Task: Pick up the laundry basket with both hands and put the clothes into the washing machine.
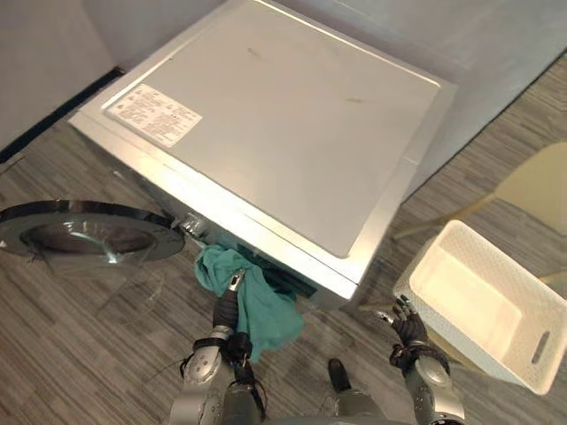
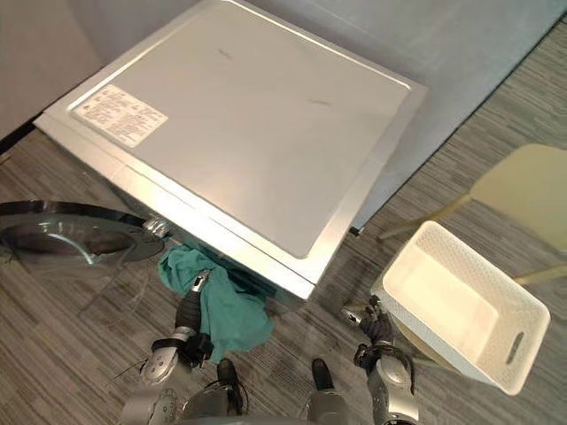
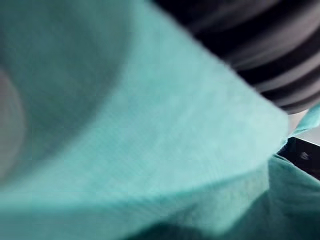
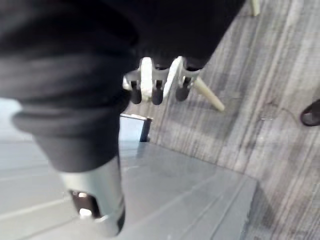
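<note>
- A silver-grey front-loading washing machine point(image 1: 283, 124) fills the head view from 10 to 1 o'clock, its flat top bearing a white printed label point(image 1: 152, 111) at its 10 o'clock corner.
- Its round glass door with a black rim point(image 1: 89, 232) stands swung open at 9 o'clock, above the grey wood-grain floor point(image 1: 89, 354).
- A crumpled teal cloth point(image 1: 266, 314) hangs from the left hand in front of the machine at 6 to 7 o'clock, part of it under the top's edge and the rest drooping toward the floor.
- The left hand point(image 1: 229, 305) reaches up at 7 o'clock into this cloth. One silver finger lies against the fabric, and I cannot tell whether the fingers clamp it or are spread.
- In the left wrist view, the teal cloth point(image 3: 125, 140) drapes right over the hand beside its dark ribbed cover point(image 3: 260, 45).
- A white perforated rectangular plastic laundry basket point(image 1: 532, 363) sits at 4 o'clock on a pale yellow chair point(image 1: 540, 186), its inside showing bare white.
- The right hand point(image 1: 407, 332) hovers at 5 o'clock just beside the basket's near corner, its fingers point(image 4: 152, 82) loosely extended and holding nothing.
</note>
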